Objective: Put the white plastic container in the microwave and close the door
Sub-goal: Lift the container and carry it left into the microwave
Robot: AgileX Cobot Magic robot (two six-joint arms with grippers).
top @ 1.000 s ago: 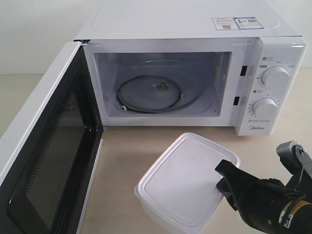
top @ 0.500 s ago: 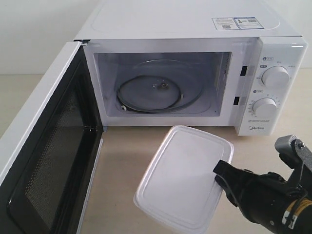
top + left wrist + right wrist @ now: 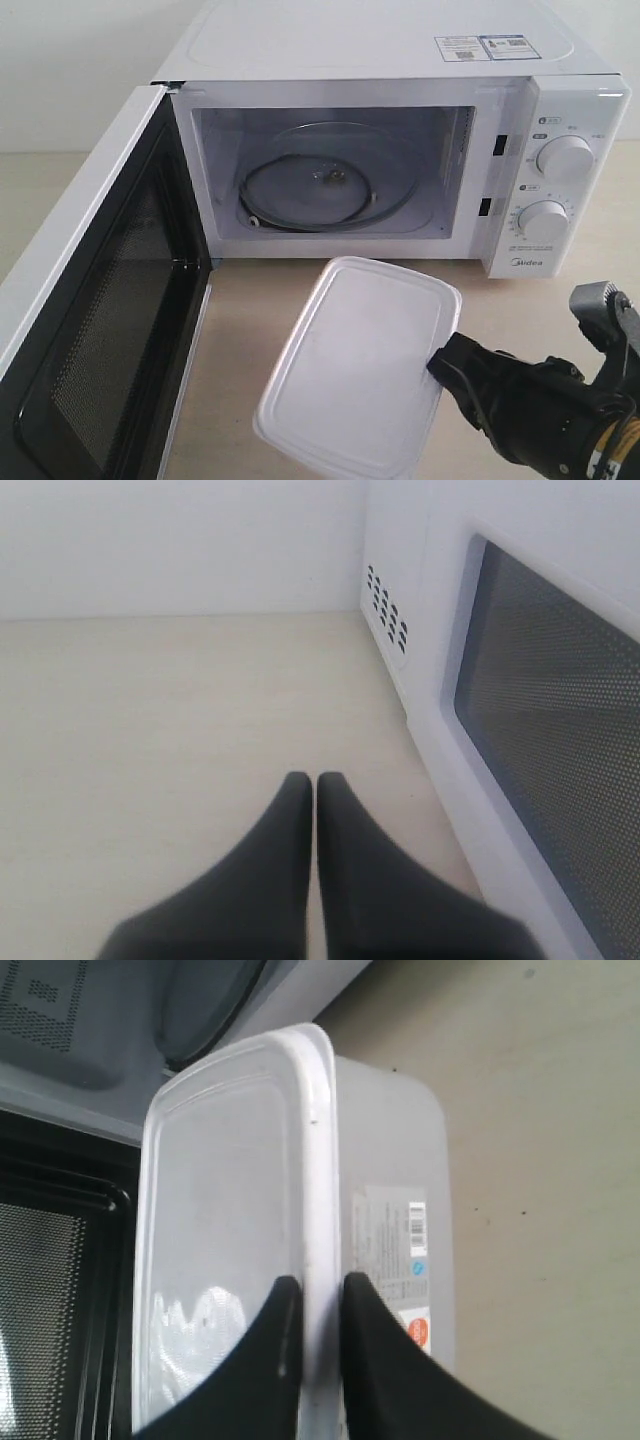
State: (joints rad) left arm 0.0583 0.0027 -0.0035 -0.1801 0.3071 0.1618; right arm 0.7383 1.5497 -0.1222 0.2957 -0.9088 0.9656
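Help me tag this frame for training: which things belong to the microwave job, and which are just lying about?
Job: translucent white rectangular plastic container; white boxy microwave; its open white door with black mesh lining; right gripper, clamped on the container's lid rim.
Just there: beige tabletop; left gripper, shut and empty beside the door.

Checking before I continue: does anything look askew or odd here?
The white plastic container is tilted in front of the microwave, pinched only at its lid rim by the right end effector. Nothing looks spilled or damaged.
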